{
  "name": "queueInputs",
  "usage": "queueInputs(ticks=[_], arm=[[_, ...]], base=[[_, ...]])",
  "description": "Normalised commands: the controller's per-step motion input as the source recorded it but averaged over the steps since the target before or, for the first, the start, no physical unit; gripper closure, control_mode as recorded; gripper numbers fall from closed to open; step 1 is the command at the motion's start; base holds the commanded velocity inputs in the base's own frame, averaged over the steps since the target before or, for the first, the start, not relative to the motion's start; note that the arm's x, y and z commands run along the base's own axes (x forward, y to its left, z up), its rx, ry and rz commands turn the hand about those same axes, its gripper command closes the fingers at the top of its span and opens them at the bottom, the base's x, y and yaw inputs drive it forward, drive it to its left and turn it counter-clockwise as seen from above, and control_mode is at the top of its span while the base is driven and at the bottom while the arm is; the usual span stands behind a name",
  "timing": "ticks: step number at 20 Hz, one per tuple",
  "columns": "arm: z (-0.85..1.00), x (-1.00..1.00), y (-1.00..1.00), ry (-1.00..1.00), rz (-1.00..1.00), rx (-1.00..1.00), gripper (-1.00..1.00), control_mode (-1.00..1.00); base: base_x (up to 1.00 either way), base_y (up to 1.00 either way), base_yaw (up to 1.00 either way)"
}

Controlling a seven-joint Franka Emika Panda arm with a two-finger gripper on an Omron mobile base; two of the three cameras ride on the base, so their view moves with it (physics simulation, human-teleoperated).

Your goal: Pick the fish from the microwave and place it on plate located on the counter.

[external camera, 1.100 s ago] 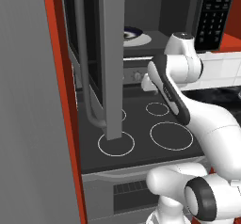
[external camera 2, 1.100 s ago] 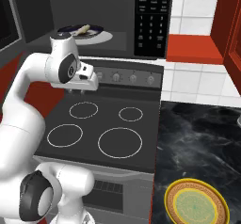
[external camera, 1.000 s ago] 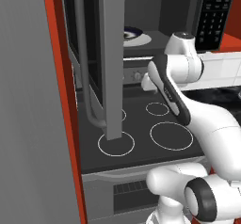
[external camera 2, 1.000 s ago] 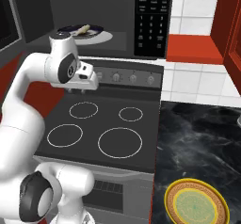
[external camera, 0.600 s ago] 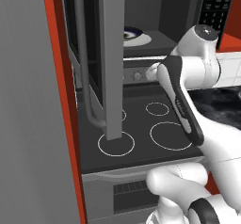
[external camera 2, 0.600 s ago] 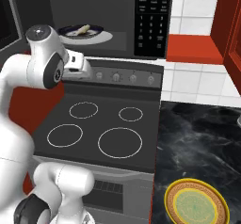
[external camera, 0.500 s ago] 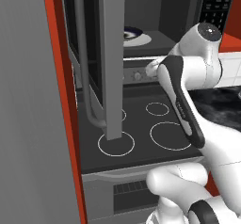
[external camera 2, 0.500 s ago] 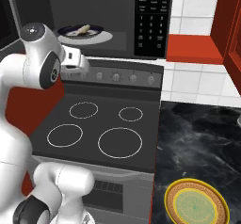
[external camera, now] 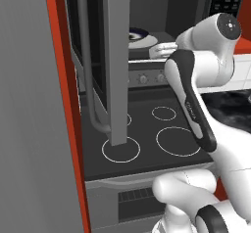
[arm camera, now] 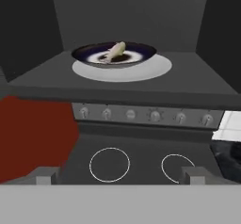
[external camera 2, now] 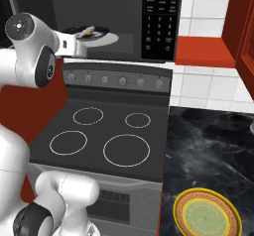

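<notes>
While the base holds its place before the stove (external camera 2: 114, 131), the arm has swung up from over the burners, and the hand now sits level with the open microwave (external camera 2: 99, 12), just outside its mouth. Over the last second the elbow has sunk and the wrist has turned toward the cavity; nothing else in the scene has moved.

The pincer (arm camera: 120, 173) stands spread, its two tips wide apart and holding nothing. It points into the microwave, well short of the contents.

The fish (arm camera: 114, 52), a pale curved piece, lies in a dark bowl (arm camera: 141, 53) on the white turntable (arm camera: 155, 68), toward the left of the cavity. The microwave door (external camera: 115, 56) hangs open to the left of the stove.

The yellow plate (external camera 2: 207, 215) rests on the marbled tabletop (external camera 2: 213, 146), right of the stove and far from the microwave.

Judgement: the approach is under way; no grasp has been made. The reach must go forward and slightly up over the bowl rim, keeping clear of the cavity roof.
</notes>
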Motion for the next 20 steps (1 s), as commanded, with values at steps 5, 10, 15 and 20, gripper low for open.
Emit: queueInputs(ticks=[5,10,15,20], arm=[[0.2,0.35,0.08,-0.17,0.0,0.01,-1.0,-1.0],[0.14,0.76,0.23,-0.03,-0.02,0.0,-1.0,-1.0],[0.44,0.57,0.26,0.01,-0.04,0.0,-1.0,-1.0],[0.07,0.67,0.01,0.09,0.0,0.0,-1.0,-1.0]], base=[[0.0,0.0,0.0],[0.0,0.0,0.0],[0.0,0.0,0.0],[0.0,0.0,0.0]])
